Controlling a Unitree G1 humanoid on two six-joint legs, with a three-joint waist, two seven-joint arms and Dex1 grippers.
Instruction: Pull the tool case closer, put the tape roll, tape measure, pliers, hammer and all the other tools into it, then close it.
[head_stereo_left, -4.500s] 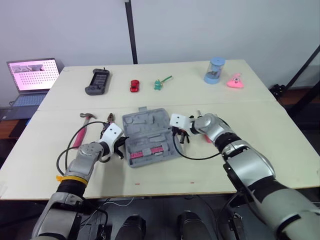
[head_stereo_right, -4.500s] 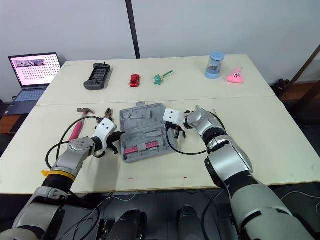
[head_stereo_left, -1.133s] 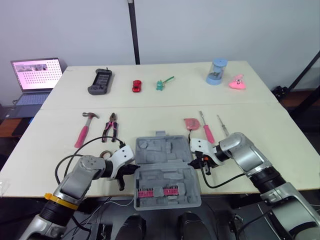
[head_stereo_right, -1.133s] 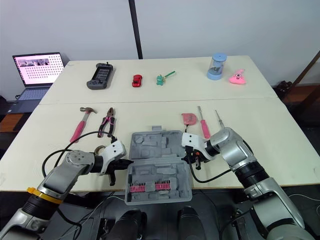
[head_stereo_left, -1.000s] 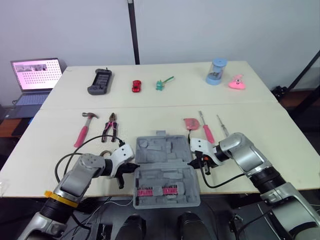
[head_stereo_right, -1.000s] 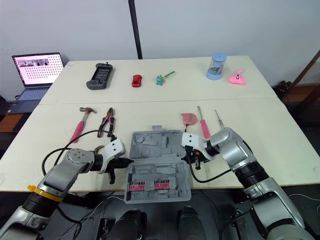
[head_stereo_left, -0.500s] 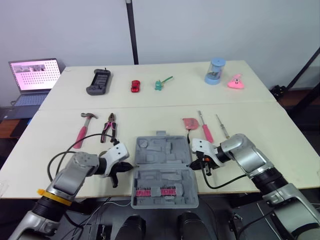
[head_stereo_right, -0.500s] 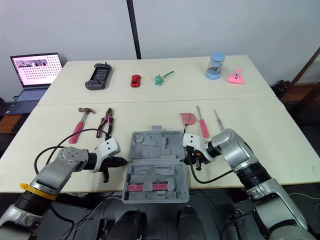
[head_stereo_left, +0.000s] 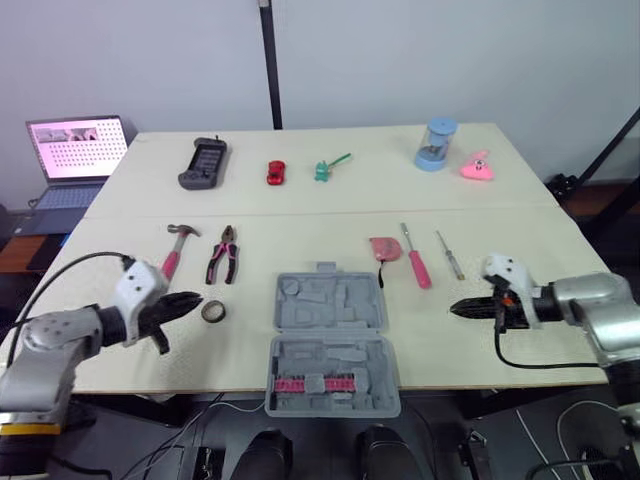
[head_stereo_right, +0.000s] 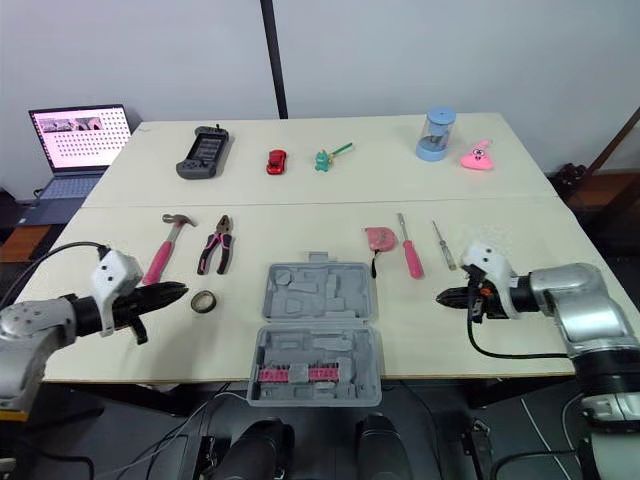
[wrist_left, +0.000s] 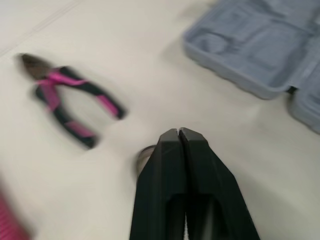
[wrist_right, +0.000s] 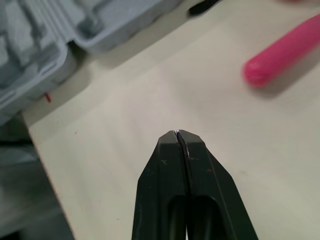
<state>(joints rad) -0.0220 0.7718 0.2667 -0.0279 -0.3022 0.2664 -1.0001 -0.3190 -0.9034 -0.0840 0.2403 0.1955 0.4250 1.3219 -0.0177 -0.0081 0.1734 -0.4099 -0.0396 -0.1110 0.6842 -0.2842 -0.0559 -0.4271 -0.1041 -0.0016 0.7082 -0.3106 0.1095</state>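
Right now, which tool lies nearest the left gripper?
The tape roll, just beyond the left gripper; the pliers and hammer lie farther away.

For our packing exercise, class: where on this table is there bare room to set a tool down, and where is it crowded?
Bare: between the pliers and the tape measure, behind the tool case; and between it and the right gripper. Crowded: hammer, pliers and tape roll cluster on the left.

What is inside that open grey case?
The tool case holds a row of pink pieces in its near half; the other moulded recesses look empty. Whatever lies beneath the moulding is hidden.
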